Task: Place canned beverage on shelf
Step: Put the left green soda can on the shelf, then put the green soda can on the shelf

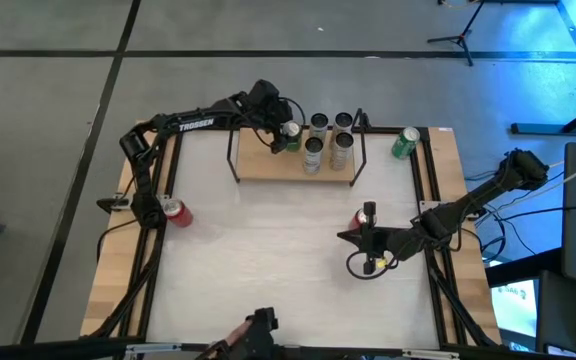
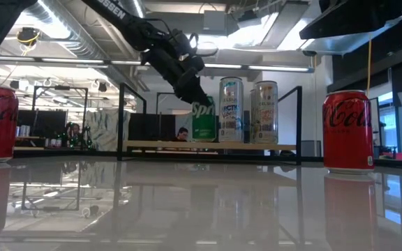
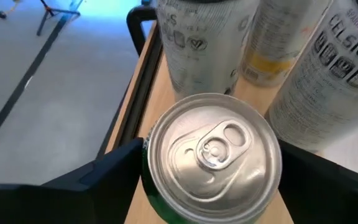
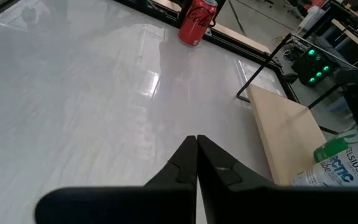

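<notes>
Silver lid and pull tab of the green can (image 3: 211, 160) fill the left wrist view, with one dark finger (image 3: 98, 180) to either side of the can body. The fingers are spread wide; contact with the can wall is not confirmed on either side, so whether the can is held or just released cannot be told.

The left gripper (image 1: 286, 133) is at the shelf (image 1: 268, 168), over its middle. The low view shows the green can upright on the board (image 2: 203, 120), beside the tall cans. The judgement is that the placement is at or just past the release stage, and the wide finger spread suits a withdrawal without tipping the can.

Four tall silver cans (image 1: 327, 138) stand on the shelf in a tight cluster, just beside the green can. The green can has been set close to them, probably to keep the stock grouped between the black wire end frames (image 1: 234, 155).

The right gripper (image 1: 372, 238) waits over the white table (image 1: 268, 260), with its fingers pressed together and nothing between them. One red can (image 1: 365, 215) stands just beside it. A second red can (image 1: 176, 212) stands near the left arm's base. Another green can (image 1: 405, 143) lies beyond the shelf's far end. These three remain off the shelf.
</notes>
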